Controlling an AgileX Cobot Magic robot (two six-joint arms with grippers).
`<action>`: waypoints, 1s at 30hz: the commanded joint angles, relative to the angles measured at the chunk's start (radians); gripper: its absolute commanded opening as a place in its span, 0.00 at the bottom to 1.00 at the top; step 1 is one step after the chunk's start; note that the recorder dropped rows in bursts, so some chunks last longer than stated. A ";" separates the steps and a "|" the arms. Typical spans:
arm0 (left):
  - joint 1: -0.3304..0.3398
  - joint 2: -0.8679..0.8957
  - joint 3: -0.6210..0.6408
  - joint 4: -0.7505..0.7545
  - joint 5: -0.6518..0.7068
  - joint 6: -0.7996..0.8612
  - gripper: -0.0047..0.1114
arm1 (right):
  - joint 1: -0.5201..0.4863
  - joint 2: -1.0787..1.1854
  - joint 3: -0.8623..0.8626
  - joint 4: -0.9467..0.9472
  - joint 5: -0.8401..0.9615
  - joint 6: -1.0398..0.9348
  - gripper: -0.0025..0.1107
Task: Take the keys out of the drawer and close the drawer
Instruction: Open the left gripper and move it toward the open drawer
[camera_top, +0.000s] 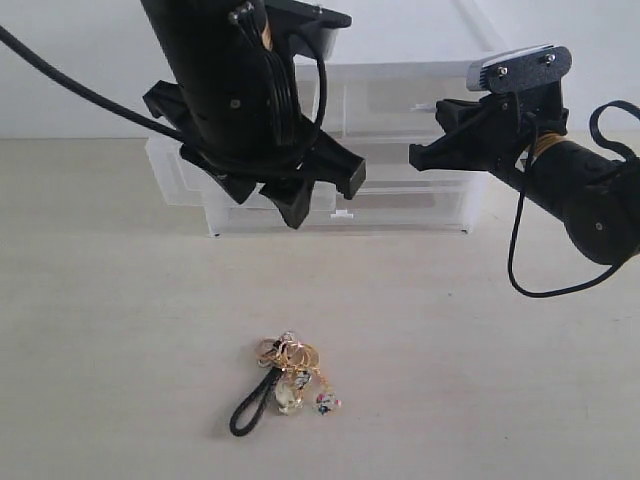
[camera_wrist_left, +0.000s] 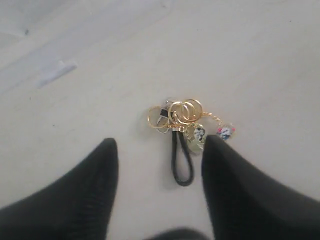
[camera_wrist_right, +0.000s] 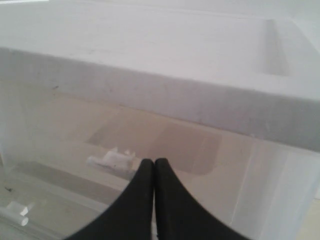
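Keys (camera_top: 288, 380) lie on the bench (camera_top: 500, 380), well in front of the drawer unit (camera_top: 400, 110) and out of the drawer (camera_top: 168, 170). Gold rings are bunched together, with the black loop strap trailing toward the camera and the small charms beside it. Left wrist view gives the close look: keys (camera_wrist_left: 180, 122) flat on the bench, touching neither finger. Left gripper (camera_wrist_left: 160, 150) is spread wide with nothing in it. The exterior view alone shows the drawer, top left of the unit. It juts forward of the unit's front and is mostly hidden behind the left arm. Right wrist view shows the unit's white top and translucent front (camera_wrist_right: 150, 65) with two small white tabs (camera_wrist_right: 112, 160); which drawer they belong to I cannot tell. Right gripper (camera_wrist_right: 154, 170) has its fingers pressed together, gripping nothing. Bench is pale and wood-toned, with a plain white wall behind. Left gripper (camera_top: 290, 195) hangs above the bench in front of the unit, pointing down. Right gripper (camera_top: 415, 155) reaches in level from the right, tip near the unit's front.
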 joint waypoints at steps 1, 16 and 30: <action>-0.004 -0.008 0.005 0.070 -0.003 0.042 0.09 | -0.013 0.001 -0.036 0.081 -0.037 0.007 0.02; -0.116 -0.375 0.101 0.201 -0.167 -0.126 0.08 | -0.013 0.001 -0.036 0.079 -0.026 0.007 0.02; -0.295 -0.493 0.752 1.244 -0.582 -1.318 0.08 | -0.013 0.001 -0.036 0.079 -0.024 0.018 0.02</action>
